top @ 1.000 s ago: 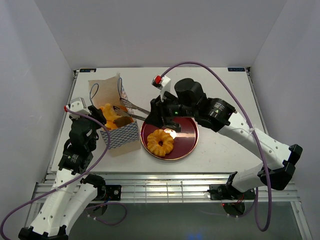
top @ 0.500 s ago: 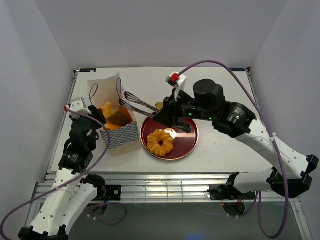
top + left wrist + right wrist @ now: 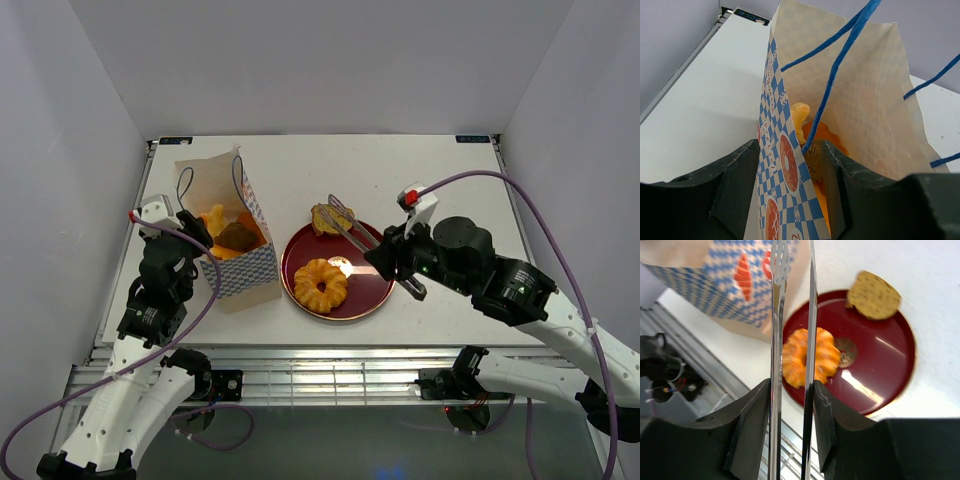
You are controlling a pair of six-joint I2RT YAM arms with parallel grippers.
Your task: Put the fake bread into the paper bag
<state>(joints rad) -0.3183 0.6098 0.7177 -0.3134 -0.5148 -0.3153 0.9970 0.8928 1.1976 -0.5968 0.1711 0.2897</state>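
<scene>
Fake bread (image 3: 228, 232) partly fills the paper bag (image 3: 243, 272). A ring pastry (image 3: 320, 284) lies on the red plate (image 3: 375, 290), and a brown roll (image 3: 326, 218) perches on its far rim. Your left end effector (image 3: 788, 170) is part open around the bag's wall, which seems to steady the open mouth. Your right end effector (image 3: 388, 265) is clamped on metal tongs (image 3: 350, 230), whose empty tips sit near the roll.

Watch three things:
- A nudge could push that roll off the rim onto the bench (image 3: 450, 180).
- Glossy pastry may slide out of the narrow tong tips mid-carry.
- The tongs could snag the cord handles (image 3: 837, 60) or shove the bag out from between your left fingers.
</scene>
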